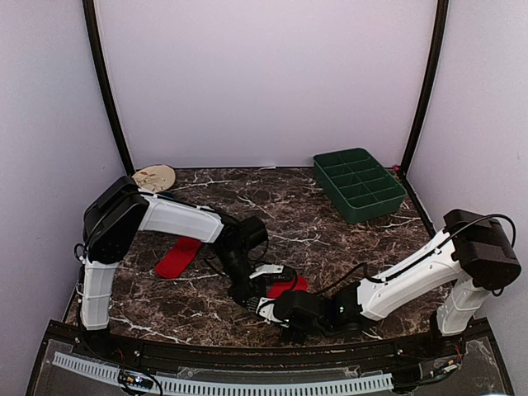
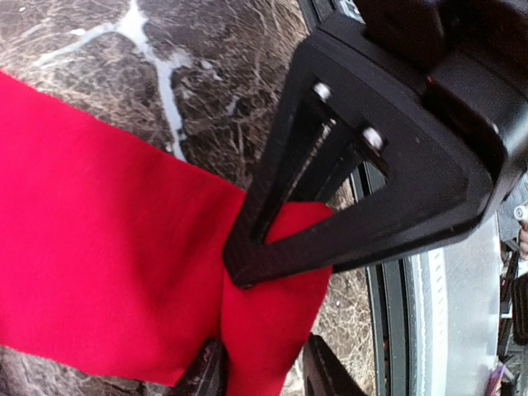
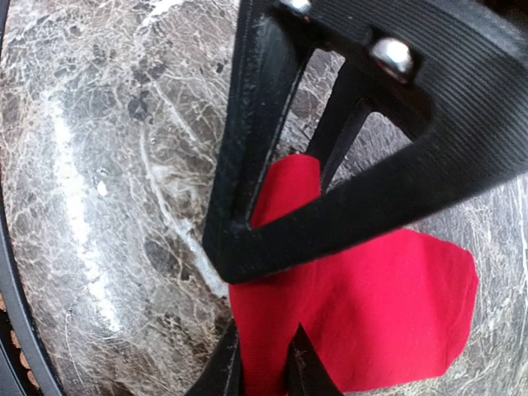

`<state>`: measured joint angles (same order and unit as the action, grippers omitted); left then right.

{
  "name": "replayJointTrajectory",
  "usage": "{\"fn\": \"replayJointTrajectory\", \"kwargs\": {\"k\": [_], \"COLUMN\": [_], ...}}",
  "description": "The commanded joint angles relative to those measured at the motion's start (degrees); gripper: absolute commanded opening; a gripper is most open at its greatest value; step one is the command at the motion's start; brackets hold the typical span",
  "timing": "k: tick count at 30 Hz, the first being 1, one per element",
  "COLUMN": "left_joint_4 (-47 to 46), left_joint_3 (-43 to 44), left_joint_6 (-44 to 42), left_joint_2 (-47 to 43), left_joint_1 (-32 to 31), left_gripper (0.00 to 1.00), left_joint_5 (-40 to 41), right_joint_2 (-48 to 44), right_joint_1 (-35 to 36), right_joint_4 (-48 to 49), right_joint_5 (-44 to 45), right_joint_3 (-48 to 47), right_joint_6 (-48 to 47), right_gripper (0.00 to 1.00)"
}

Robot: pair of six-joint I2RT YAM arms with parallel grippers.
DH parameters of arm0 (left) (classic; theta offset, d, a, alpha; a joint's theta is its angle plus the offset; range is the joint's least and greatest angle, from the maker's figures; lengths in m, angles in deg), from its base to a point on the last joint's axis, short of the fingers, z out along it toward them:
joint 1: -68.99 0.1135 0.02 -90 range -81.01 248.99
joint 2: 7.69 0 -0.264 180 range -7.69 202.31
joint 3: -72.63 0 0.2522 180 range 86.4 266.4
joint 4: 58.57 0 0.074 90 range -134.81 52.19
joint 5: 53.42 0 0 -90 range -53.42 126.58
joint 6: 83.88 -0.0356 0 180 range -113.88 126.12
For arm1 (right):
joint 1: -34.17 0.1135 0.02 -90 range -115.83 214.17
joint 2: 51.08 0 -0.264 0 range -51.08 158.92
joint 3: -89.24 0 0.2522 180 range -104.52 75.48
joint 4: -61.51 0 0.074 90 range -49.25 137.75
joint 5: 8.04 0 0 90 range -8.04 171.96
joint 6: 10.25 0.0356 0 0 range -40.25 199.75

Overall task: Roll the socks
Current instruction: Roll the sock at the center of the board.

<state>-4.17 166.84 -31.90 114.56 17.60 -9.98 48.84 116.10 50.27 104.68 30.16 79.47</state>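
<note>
White-shelled arms (image 1: 177,219), black joints (image 1: 111,219) and cables (image 1: 495,216), ribbed triangular black fingers (image 3: 412,173), silver screws (image 3: 389,56)

A dark brown marble-patterned worktop (image 1: 330,247) with white veins fills the floor of a pale lilac walled booth (image 1: 264,82). At its far right a dark green plastic tray (image 1: 373,211), divided into compartments, sits at an angle. In the far left corner lies a flat, round tan disc (image 1: 154,177). A white perforated strip (image 1: 247,384) runs along the near edge.
</note>
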Motion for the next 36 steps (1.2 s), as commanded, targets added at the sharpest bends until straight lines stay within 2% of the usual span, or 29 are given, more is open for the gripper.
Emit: {"fn": "replayJointTrajectory", "kwargs": {"k": [1,6,15,36], "left_joint_4": [-1.1,-2.4,-10.6,-21.8], "left_joint_3": [-0.4,-2.3,-9.7,-15.3], "left_joint_6": [3.8,6.7,11.4,19.9], "left_joint_2": [0.7,0.0,-5.1,-9.3], "left_joint_1": [1.4,3.6,5.7,7.2], "left_gripper": [0.37,0.39,0.42,0.44], "left_joint_5": [7.7,7.2,5.2,8.1], "right_joint_2": [2.0,1.4,0.3,-3.9], "right_joint_1": [-1.3,-2.0,-2.6,-4.7], "right_joint_4": [-2.9,-3.7,-4.4,-2.8], "right_joint_5": [-2.0,-2.4,-2.6,-8.9], "right_joint_3": [0.4,0.2,0.9,4.8], "right_joint_6": [2.2,3.3,7.5,16.7], "right_gripper": [0.15,0.14,0.14,0.14]}}
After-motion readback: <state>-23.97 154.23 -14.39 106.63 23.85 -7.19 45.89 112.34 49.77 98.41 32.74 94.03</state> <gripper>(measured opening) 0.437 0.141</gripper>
